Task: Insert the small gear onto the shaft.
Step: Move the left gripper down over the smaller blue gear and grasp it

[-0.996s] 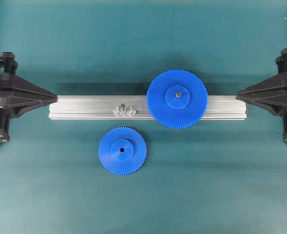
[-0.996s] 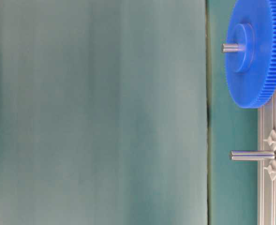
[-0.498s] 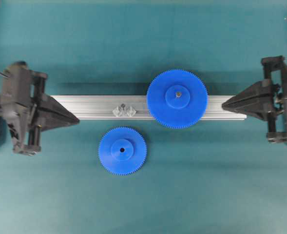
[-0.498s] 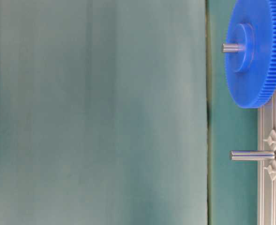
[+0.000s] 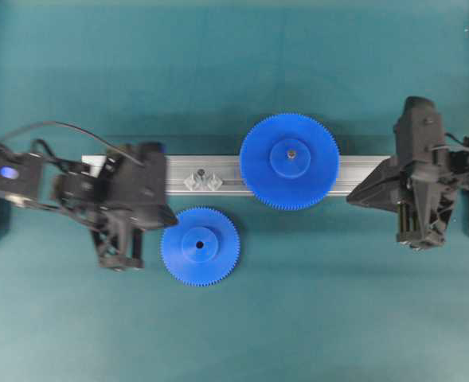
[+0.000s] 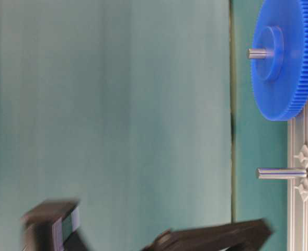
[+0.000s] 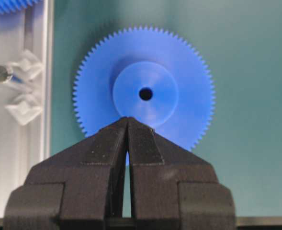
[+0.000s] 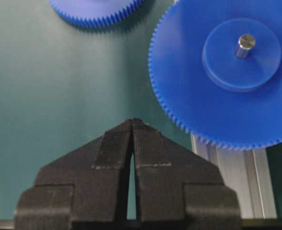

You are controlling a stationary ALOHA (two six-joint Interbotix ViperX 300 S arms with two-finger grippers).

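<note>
The small gear [image 5: 200,247] is lying flat on the green mat, just below the rail [image 5: 218,173]. The left gripper [image 7: 128,120] is hovering beside it, jaws pressed together and empty. The shaft [image 5: 201,172] is standing bare on the rail. The right gripper [image 8: 132,122], also pinched together, is partly hiding the rail's end near the large gear [image 5: 289,161].

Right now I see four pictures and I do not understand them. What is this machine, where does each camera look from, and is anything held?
It is a robot with two arms over a green table. One camera looks down from above, one sits at table height, and one rides on each wrist. The left gripper and right gripper are both shut and hold nothing. The small gear lies flat on the table. The larger gear sits on a pin on the silver rail. The bare shaft also stands on that rail.
</note>
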